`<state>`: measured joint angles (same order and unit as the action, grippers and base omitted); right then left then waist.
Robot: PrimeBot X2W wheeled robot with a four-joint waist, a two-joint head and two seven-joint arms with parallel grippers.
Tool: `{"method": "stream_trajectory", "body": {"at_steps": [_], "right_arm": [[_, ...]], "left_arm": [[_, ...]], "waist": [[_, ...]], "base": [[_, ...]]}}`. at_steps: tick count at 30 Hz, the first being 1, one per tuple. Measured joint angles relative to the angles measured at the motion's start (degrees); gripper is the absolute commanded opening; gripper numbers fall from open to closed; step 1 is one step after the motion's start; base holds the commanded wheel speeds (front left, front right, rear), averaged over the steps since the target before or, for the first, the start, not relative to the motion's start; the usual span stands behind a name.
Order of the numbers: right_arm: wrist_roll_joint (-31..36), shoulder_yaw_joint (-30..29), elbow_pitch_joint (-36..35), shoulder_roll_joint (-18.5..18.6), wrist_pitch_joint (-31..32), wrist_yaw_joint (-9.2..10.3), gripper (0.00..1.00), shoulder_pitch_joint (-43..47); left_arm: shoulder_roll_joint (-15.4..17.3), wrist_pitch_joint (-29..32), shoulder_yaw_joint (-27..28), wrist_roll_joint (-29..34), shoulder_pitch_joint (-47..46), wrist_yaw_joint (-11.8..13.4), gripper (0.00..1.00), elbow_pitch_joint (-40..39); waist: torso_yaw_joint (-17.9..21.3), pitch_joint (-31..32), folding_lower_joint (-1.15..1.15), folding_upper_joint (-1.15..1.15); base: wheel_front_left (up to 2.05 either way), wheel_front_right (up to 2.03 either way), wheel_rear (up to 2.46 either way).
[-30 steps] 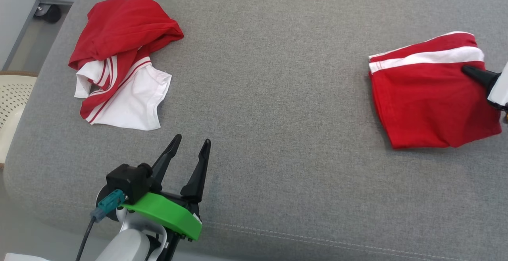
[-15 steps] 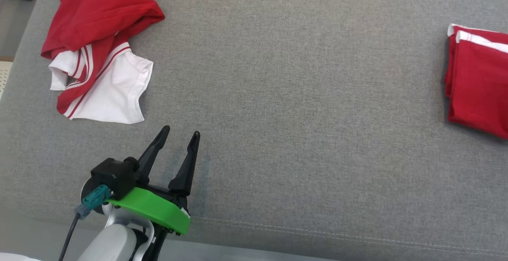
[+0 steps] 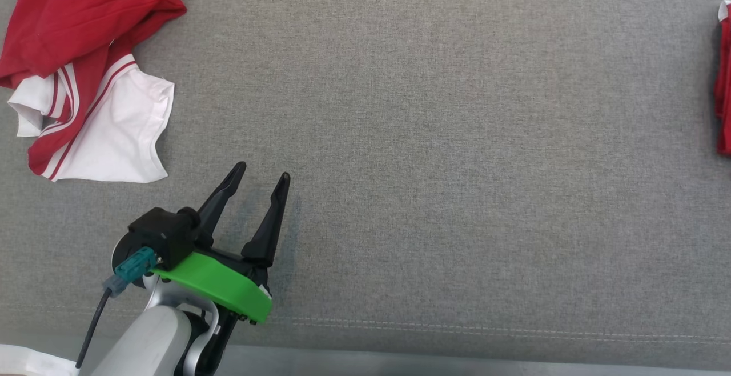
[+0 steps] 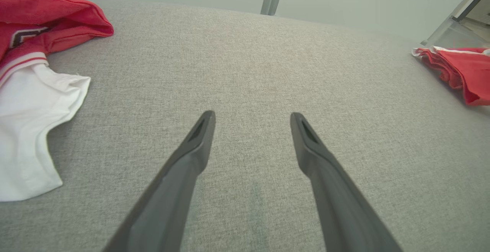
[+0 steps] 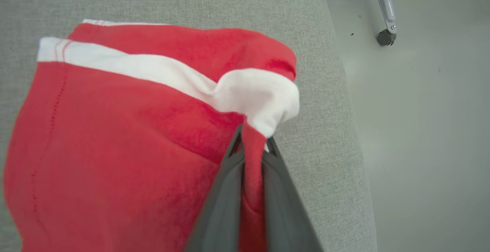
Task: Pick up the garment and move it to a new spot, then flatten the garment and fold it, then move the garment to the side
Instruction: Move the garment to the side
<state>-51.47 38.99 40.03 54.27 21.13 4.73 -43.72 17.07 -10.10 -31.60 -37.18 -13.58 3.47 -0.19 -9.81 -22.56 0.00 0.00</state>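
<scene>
Now, folded garment (image 5: 115, 148): I am dragging it to the desk's (image 3: 457, 136) right edge, finishing.
Right jaws: gripping it.
Left jaws: hanging open.

Left gripper (image 3: 262, 170), long black tapered fingers (image 3: 267, 224), green bracket (image 3: 223, 291), teal connector (image 3: 131, 267), black cable (image 3: 91, 330); pale forearm (image 3: 143, 347)

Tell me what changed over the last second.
The right gripper, shut on the folded garment, has dragged it toward the robot's right, close to the end of the cushion. The head camera shifted too. The crumpled garment stayed where it was, and the open left gripper moved sideways and down a little.
</scene>
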Motion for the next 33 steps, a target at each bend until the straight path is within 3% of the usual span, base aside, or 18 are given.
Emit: {"method": "stream_trajectory", "body": {"at_steps": [6,11,12,13,14,22,33], "right_arm": [[3.74,-0.36,0.48,2.36,-3.96,1.40,0.00,-3.14],[4.03,-0.19,2.10,1.77,-4.28,1.54,0.00,-3.03],[4.03,-0.29,2.47,1.38,-4.52,1.89,0.15,-3.03],[4.03,-0.45,2.79,0.96,-4.98,1.92,0.42,-3.03],[4.08,-0.47,2.91,0.52,-5.05,1.93,1.00,-3.04],[4.63,-0.98,5.46,-2.55,-6.57,2.36,1.00,-3.05],[7.11,-4.86,13.44,-2.19,-11.37,2.37,1.00,-3.80]], "left_arm": [[-0.30,0.54,-0.58,0.09,-1.25,-0.46,1.00,-0.47],[-0.58,0.54,-0.56,0.09,-1.37,-0.46,1.00,-0.70],[-0.63,0.54,-0.49,0.09,-1.38,-0.46,1.00,-0.70],[-0.64,0.54,-0.36,0.09,-1.38,-0.45,1.00,-0.73],[-0.63,0.54,-0.08,0.09,-1.38,-0.44,1.00,-0.78],[-0.22,0.47,1.27,0.09,-1.41,-0.34,1.00,-1.08],[0.24,0.45,2.10,0.05,-1.41,0.14,1.00,-1.09]], "waist": [[-0.19,-0.83,0.00,0.00],[-0.69,-1.68,0.00,0.00],[-0.82,-1.93,0.00,0.00],[-0.94,-2.18,0.00,0.00],[-1.03,-2.45,0.00,0.00],[-0.54,-4.30,0.00,0.00],[2.45,-4.65,0.00,0.00]], "base": [[0.00,0.00,0.00],[0.00,0.00,0.00],[0.00,0.00,0.00],[0.00,0.00,0.00],[0.00,0.00,0.00],[0.00,0.00,0.00],[0.00,0.00,0.00]]}}
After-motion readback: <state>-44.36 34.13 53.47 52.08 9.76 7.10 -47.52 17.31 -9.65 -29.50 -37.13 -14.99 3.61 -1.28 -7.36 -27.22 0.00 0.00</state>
